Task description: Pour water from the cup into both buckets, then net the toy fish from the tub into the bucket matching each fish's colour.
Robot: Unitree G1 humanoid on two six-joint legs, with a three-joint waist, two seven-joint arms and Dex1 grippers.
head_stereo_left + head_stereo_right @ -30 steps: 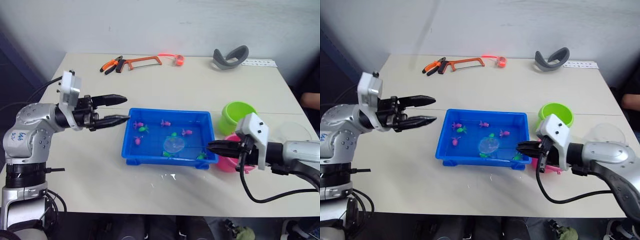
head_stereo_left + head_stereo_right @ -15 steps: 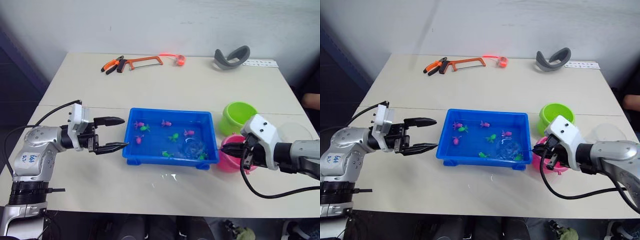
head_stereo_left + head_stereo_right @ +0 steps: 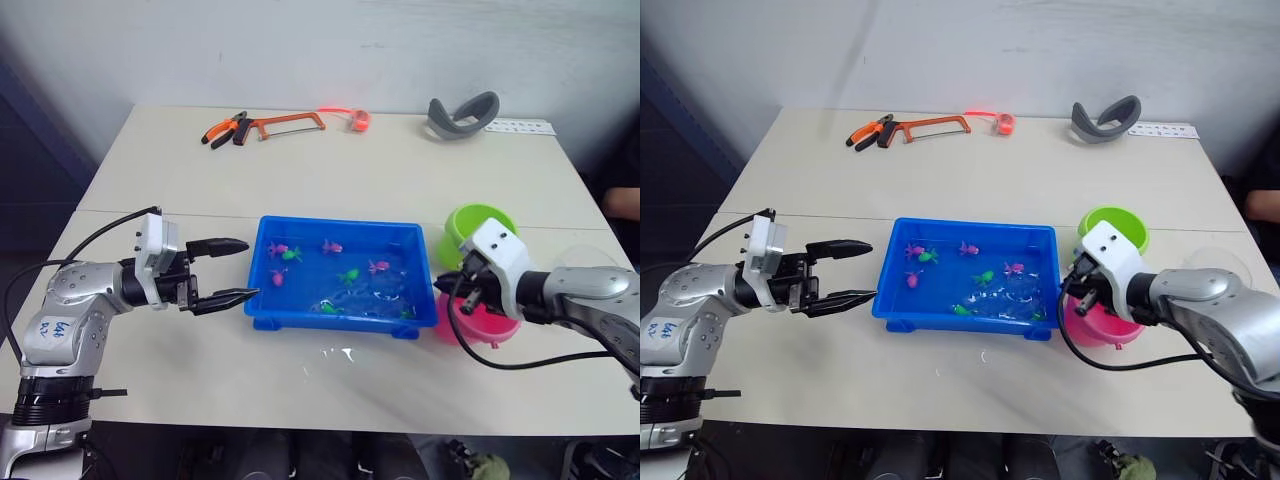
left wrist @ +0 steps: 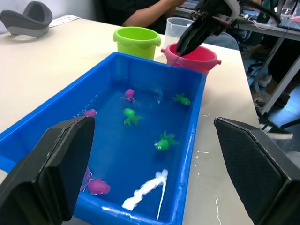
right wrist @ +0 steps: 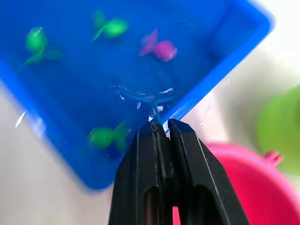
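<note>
The blue tub sits mid-table, holding water and several pink and green toy fish. At its right end stand the green bucket and, nearer, the pink bucket, with the clear cup behind them. My right gripper hangs over the pink bucket's near-left rim, shut on the net's thin handle. The hoop reaches into the tub's right front corner, blurred among ripples. Left of the tub, my left gripper is open with nothing in it, pointing at the tub's wall.
An orange hacksaw, pliers, a small orange-pink roll and a grey curved band lie along the far edge. Spilt water glistens in front of the tub. A person's arm shows at the right edge.
My right gripper drew back from the tub to over the pink bucket, pulling the net from mid-tub to the right front corner. My left gripper lowered and backed off left of the tub.
</note>
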